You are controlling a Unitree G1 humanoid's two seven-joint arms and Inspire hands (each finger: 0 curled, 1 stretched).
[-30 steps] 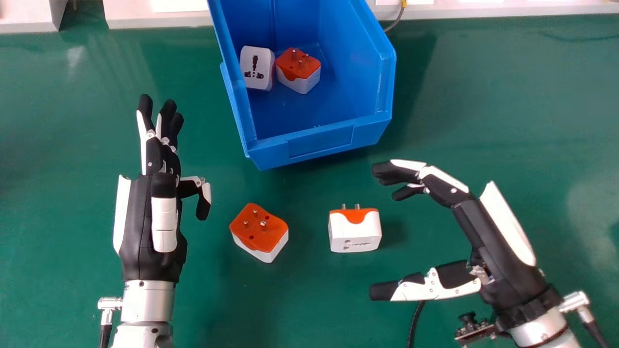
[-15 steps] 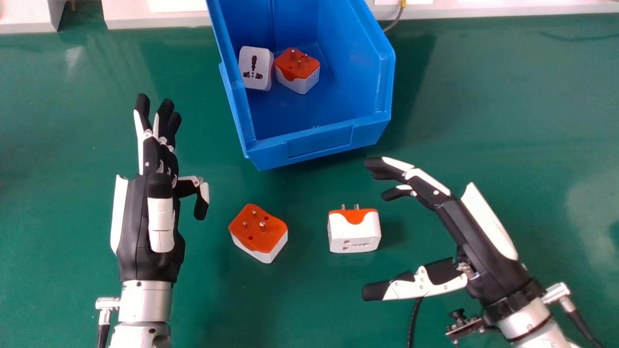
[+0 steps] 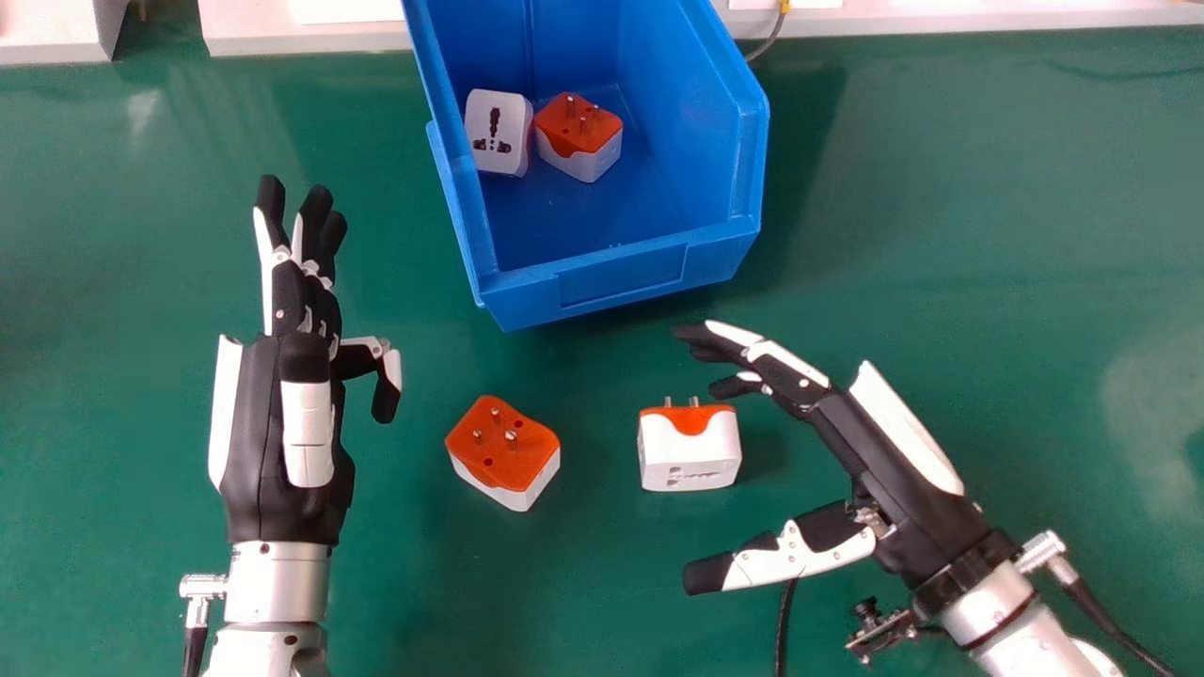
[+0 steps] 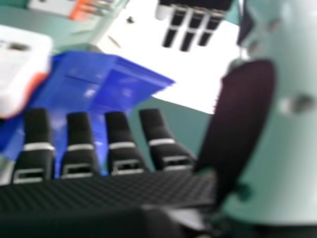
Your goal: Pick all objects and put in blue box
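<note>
Holds the right hand (image 3: 894, 480) open over the right side of the green table, with fingers lightly bent and pointing left and away, and with the thumb spread well apart from them. Places the right plug (image 3: 691, 456) just beside the fingers, near the open space between them and the thumb, resting on its side with metal pins toward the box. Leaves the left plug (image 3: 503, 447) on the same surface with its orange face and pins up, between the right plug and the left hand (image 3: 259, 461). Carries that left hand open too, with fingers extended away.

Meets the near wall of the blue box (image 3: 649, 273) beyond both loose plugs, between them and the inside. Finds a third plug (image 3: 497, 132) in there against the left wall, with its white socket face showing, and a fourth plug (image 3: 580, 141) right next to it, with pins up. Looks past the fingertips in the right hand view toward the box, with a blurred plug near it.

Spreads the smooth green table (image 3: 941, 188) around everything, with soft shine at left and right. Ends beyond it at a pale ledge (image 3: 310, 39), with a thin cable (image 3: 771, 42) running down just behind the box's right side.
</note>
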